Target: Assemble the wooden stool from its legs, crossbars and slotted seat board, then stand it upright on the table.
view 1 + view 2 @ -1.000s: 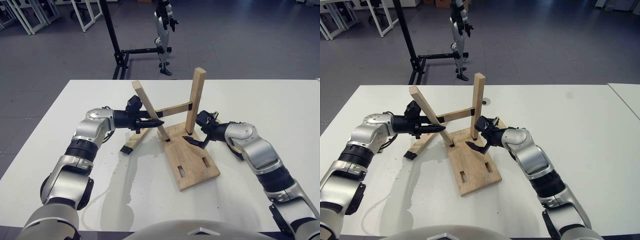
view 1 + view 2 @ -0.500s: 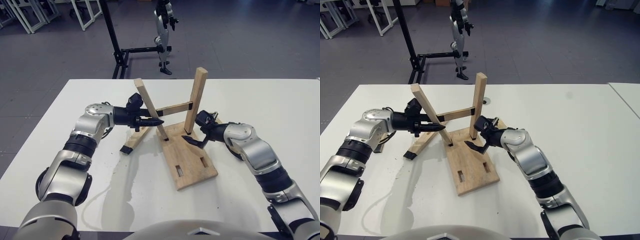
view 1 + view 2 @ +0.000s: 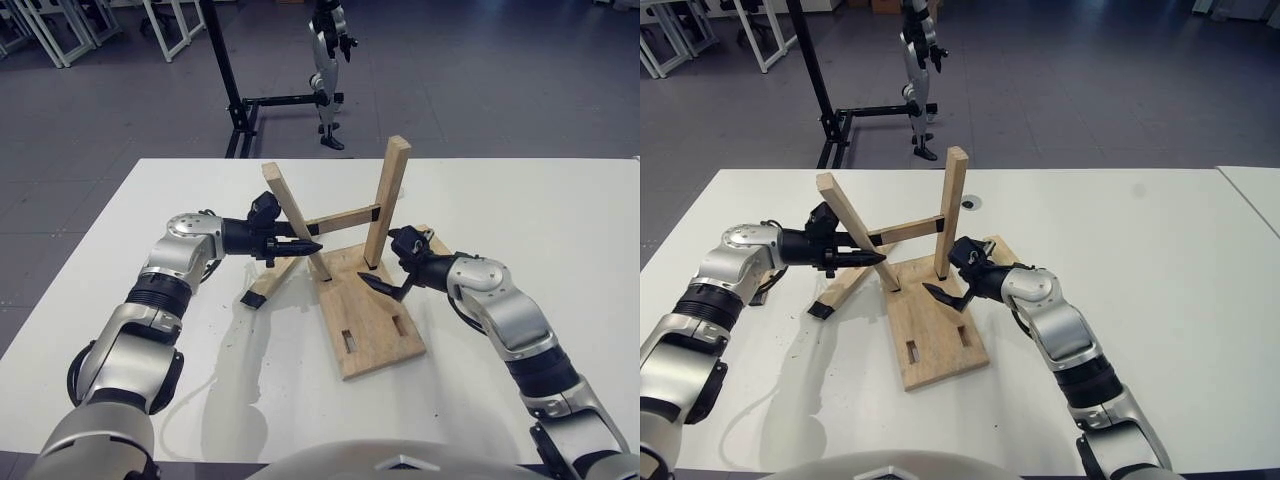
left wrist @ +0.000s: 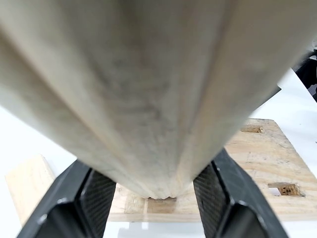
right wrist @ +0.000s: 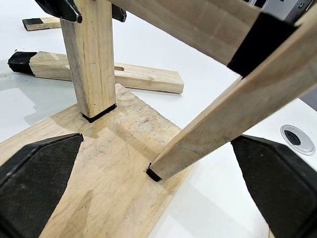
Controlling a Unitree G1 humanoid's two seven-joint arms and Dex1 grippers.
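The slotted seat board [image 3: 378, 330] lies flat on the white table. Two legs stand in its far slots, joined by a crossbar [image 3: 345, 217]. The left leg [image 3: 288, 212] leans away from the board; the right leg [image 3: 388, 195] is nearly upright. My left gripper [image 3: 308, 245] is shut on the left leg low down, its fingers [image 4: 94, 198] pressed to both sides. My right gripper [image 3: 383, 262] is open at the foot of the right leg [image 5: 198, 134], one fingertip hovering above the board. A loose leg [image 3: 268, 282] with a black end lies on the table left of the board.
A second loose wooden piece [image 5: 42, 22] lies farther off on the table. A round cable hole [image 3: 970, 203] sits behind the stool. A black stand [image 3: 240, 105] is on the floor beyond the far table edge. The right half of the table has free room.
The seat board has turned, its near end swinging to the left. The leg frame and my right gripper have shifted slightly left with it. My left gripper keeps its hold.
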